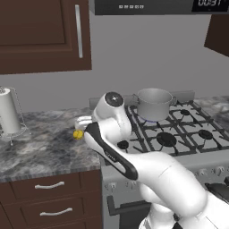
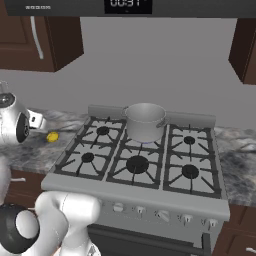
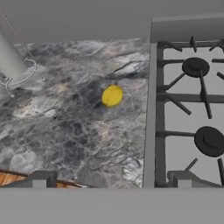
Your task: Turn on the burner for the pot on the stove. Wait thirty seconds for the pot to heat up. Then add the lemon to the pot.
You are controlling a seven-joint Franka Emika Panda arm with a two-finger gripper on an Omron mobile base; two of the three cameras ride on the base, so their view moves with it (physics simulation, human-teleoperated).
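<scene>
The lemon [image 3: 112, 96] lies on the marble counter just left of the stove [image 2: 150, 197], also seen as a yellow spot [image 1: 78, 133] [image 2: 52, 136]. My gripper [image 3: 111, 179] hovers above the counter, open, with its fingertips [image 3: 41, 178] wide apart and the lemon ahead of them, untouched. The silver pot [image 1: 154, 103] [image 2: 144, 121] stands on the back middle grate. A small blue flame shows at the burner [image 2: 145, 144] [image 1: 151, 120] under it.
A paper towel roll in a wire holder [image 1: 9, 112] [image 3: 11, 59] stands on the counter to the left of the lemon. Dark wall cabinets [image 1: 44, 36] hang above. Front knobs [image 2: 162, 215] line the stove's panel, and drawers [image 1: 49, 185] sit below the counter.
</scene>
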